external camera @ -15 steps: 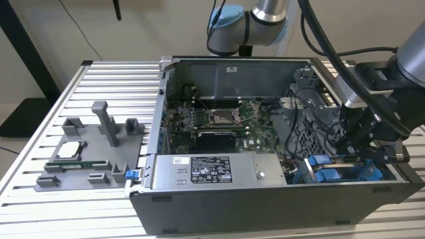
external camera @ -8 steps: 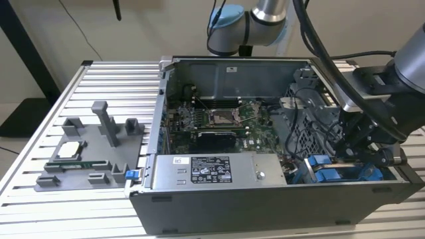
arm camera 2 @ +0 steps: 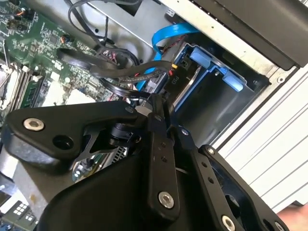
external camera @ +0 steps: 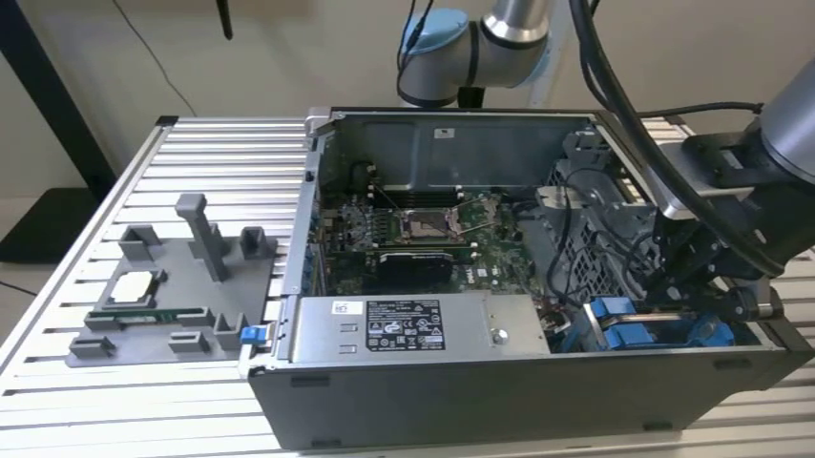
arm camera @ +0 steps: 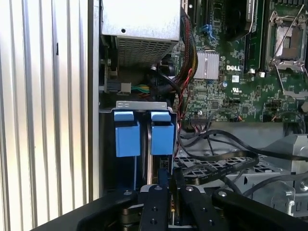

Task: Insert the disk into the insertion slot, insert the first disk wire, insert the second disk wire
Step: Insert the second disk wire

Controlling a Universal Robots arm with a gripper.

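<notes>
We see the open computer case [external camera: 510,286] on the slatted worktop [external camera: 217,153], toward the exterior view's right. Beside it, on the exterior view's left, a fixture tray [external camera: 166,286] lies on the worktop. Inside the case, the motherboard [external camera: 421,229] lies on the floor of the case, the power-supply box [external camera: 407,329] sits along the near wall, and the insertion slot [external camera: 637,329] sits in the near corner at the exterior view's right, next to the power-supply box. The hand [arm camera: 166,190] sits just at the insertion slot [arm camera: 144,134]. In the second wrist view a cable bundle [arm camera 2: 115,67] lies between the motherboard [arm camera 2: 43,43] and the insertion slot [arm camera 2: 211,91].
</notes>
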